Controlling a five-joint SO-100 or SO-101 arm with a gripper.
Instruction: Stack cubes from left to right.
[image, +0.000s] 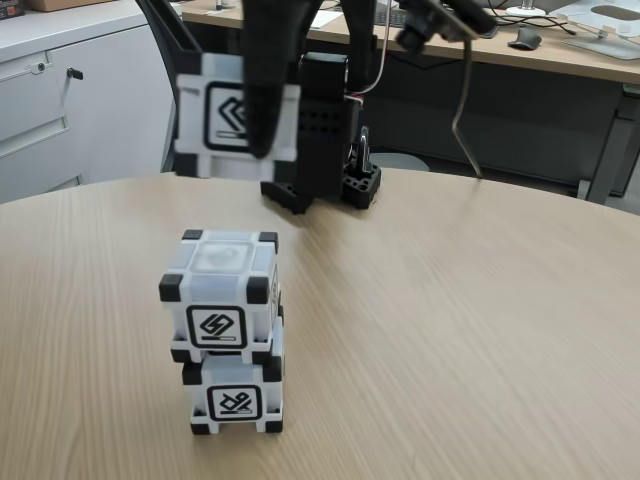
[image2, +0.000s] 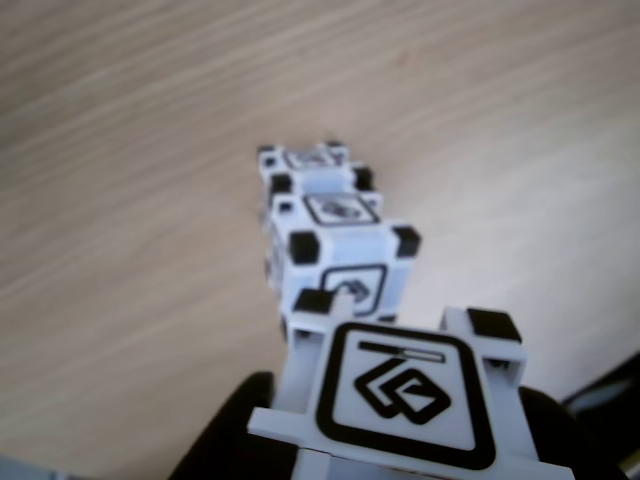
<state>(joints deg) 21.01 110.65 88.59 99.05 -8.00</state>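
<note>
White-grey faces, black corner blocks and a black-framed square glyph on every cube: a layered-diamond glyph on the lifted cube (image: 237, 118), a similar diamond glyph on the upper stacked cube (image: 220, 298) directly below it, a slashed zigzag glyph on the bottom cube (image: 236, 394) beneath that. Black all over the gripper (image: 262, 135). Pale beige wood grain in fine streaks across the table (image: 470, 330) under the stack.
</note>
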